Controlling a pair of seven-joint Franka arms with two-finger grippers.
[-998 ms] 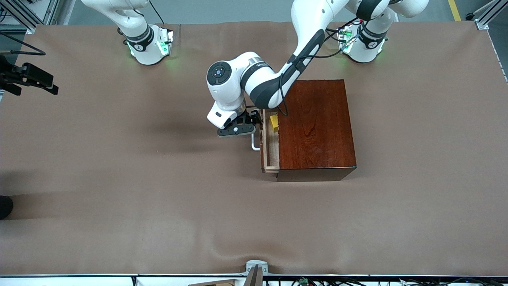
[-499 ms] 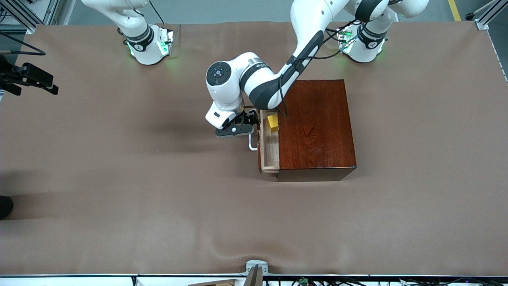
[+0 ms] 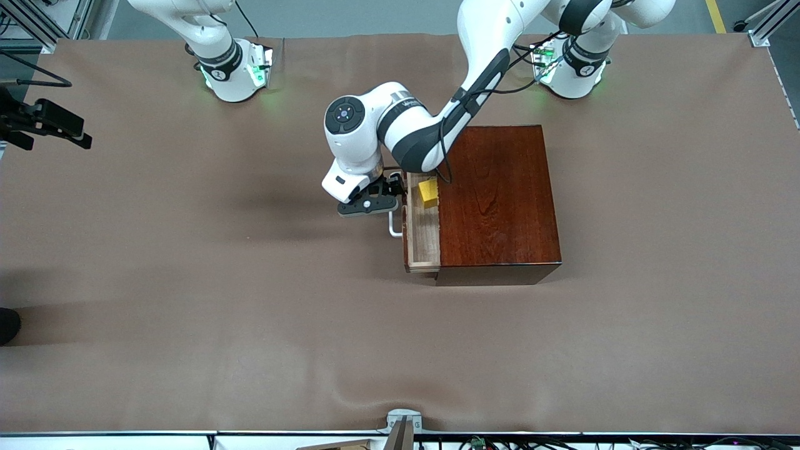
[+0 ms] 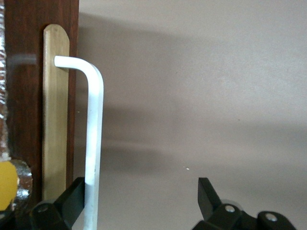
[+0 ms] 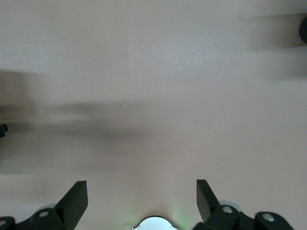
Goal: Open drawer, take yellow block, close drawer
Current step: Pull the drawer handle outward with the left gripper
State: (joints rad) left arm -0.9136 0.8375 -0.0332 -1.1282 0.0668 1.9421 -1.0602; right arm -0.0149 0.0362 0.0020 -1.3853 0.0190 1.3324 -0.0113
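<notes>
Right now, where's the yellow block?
In the front view, the yellow block lies in the partly open drawer, at the end farther from the camera, against the wooden box and beside the left gripper at the handle.

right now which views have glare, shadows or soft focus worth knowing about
Front view: sharp and evenly lit, with a soft shadow of the left arm on the table beside the drawer, and a glossy sheen on the wooden box. Left wrist view: the handle casts a blurred shadow; the yellow block is cut off at the edge. Right wrist view: mostly table with smeared shadows.
</notes>
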